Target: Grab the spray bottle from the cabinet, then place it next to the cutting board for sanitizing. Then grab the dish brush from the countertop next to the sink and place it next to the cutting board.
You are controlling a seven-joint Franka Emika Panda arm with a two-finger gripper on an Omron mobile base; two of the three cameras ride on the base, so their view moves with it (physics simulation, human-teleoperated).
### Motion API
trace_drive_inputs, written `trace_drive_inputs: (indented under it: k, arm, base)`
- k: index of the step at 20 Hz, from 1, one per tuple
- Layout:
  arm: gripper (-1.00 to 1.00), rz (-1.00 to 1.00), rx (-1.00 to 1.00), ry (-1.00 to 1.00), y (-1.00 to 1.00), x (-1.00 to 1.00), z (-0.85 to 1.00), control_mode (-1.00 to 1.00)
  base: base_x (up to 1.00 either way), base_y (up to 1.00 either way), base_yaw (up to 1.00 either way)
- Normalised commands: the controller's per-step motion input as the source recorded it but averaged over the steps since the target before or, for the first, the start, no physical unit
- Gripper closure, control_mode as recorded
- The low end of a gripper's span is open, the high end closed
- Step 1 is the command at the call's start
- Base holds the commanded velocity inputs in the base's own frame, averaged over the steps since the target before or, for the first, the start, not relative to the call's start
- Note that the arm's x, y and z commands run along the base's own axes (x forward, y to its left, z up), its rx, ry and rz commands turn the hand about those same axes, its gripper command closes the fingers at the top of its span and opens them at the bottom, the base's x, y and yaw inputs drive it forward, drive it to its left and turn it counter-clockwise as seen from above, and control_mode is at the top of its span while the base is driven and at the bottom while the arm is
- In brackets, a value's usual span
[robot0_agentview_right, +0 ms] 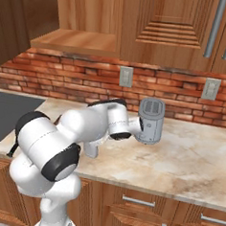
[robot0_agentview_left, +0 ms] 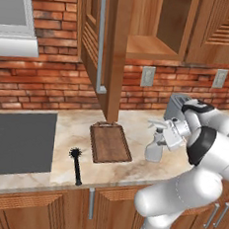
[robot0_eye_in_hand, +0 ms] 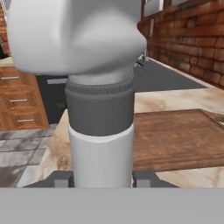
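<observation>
jaws: pinching spray bottle (robot0_agentview_left: 155,146) | bottle apparently resting on countertop (robot0_agentview_left: 130,172) | right of cutting board (robot0_agentview_left: 110,143)

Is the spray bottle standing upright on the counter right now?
Upright: the spray bottle stands base-down on the countertop, nozzle on top, beside the cutting board.

One spray bottle (robot0_agentview_left: 155,146), one cutting board (robot0_agentview_left: 110,143), one dish brush (robot0_agentview_left: 76,164).

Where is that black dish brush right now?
In the left base view the dish brush lies on the countertop near its front edge, between the sink on its left and the cutting board on its right.
</observation>
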Motion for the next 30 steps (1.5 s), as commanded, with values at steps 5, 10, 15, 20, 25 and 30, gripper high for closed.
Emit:
trace_drive_inputs:
  k: [5, 10, 15, 20, 25, 30]
  arm:
    - [-1.00, 0.02, 0.00, 0.00, 0.02, 0.00, -0.19, -1.00]
    - [-1.00, 0.00, 0.01, 0.00, 0.00, 0.00, -0.14, -1.00]
    - [-1.00, 0.00, 0.00, 0.00, 0.00, 0.00, -0.07, -1.00]
    - [-1.00, 0.00, 0.01, 0.00, 0.00, 0.00, -0.01, -1.00]
    - [-1.00, 0.00, 0.02, 0.00, -0.12, -0.01, 0.00, -1.00]
    - [-1.00, 0.00, 0.02, 0.00, -0.21, -0.14, 0.00, -1.00]
  base:
    - [0.00, 0.00, 0.00]
    - [0.00, 0.00, 0.00]
    - [0.00, 0.00, 0.00]
    - [0.00, 0.00, 0.00]
    - [0.00, 0.00, 0.00]
    - [0.00, 0.00, 0.00]
